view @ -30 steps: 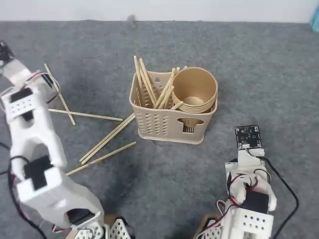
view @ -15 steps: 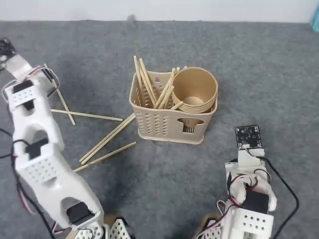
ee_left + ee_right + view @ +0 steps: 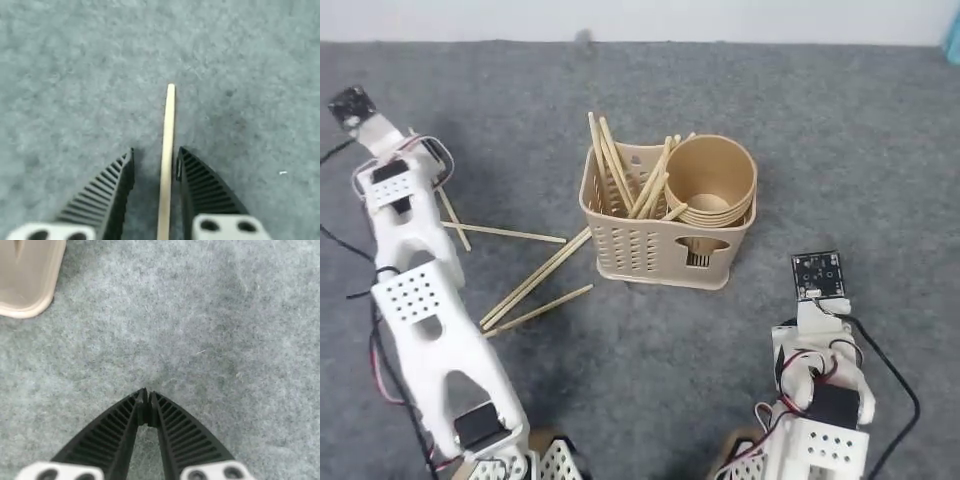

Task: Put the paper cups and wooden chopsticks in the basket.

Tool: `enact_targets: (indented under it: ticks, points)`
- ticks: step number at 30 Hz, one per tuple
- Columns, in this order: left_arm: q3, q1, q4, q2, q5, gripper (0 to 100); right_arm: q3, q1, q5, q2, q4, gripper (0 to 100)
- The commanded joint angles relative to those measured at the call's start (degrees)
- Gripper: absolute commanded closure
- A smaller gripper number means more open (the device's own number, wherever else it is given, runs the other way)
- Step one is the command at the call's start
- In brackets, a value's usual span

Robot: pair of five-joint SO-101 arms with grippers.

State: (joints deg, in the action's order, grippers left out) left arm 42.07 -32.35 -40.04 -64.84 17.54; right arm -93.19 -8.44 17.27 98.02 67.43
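A beige slotted basket (image 3: pixel 660 245) stands mid-carpet, holding a stack of paper cups (image 3: pixel 711 180) and several wooden chopsticks (image 3: pixel 620 170) leaning upright. More chopsticks (image 3: pixel 535 275) lie loose on the carpet to its left. My left arm (image 3: pixel 405 230) stretches to the far left over one of them. In the left wrist view my left gripper (image 3: pixel 154 150) is open and low over the carpet, with a single chopstick (image 3: pixel 169 125) lying between its jaws, close to one of them. My right gripper (image 3: pixel 147 391) is shut and empty over bare carpet, just in front of the basket's corner (image 3: pixel 30 275).
Grey carpet covers the whole work area. My right arm (image 3: pixel 820 380) sits folded at the front right. A pale wall edge runs along the back.
My left arm has swung right and stretched out over the far-left chopstick. The right arm, basket and loose chopsticks have not moved.
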Motion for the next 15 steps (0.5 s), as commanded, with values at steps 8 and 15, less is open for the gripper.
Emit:
enact_targets:
  ticks: [8, 15]
  points:
    - [41.36, 2.81, -26.73, -18.64, 0.62, 100, 0.62, 0.22, 0.62, 0.66, 0.75, 99.2]
    - [54.11, 2.90, -45.45, -18.55, 0.35, 99, 0.62, 0.22, 0.62, 0.66, 0.75, 99.2]
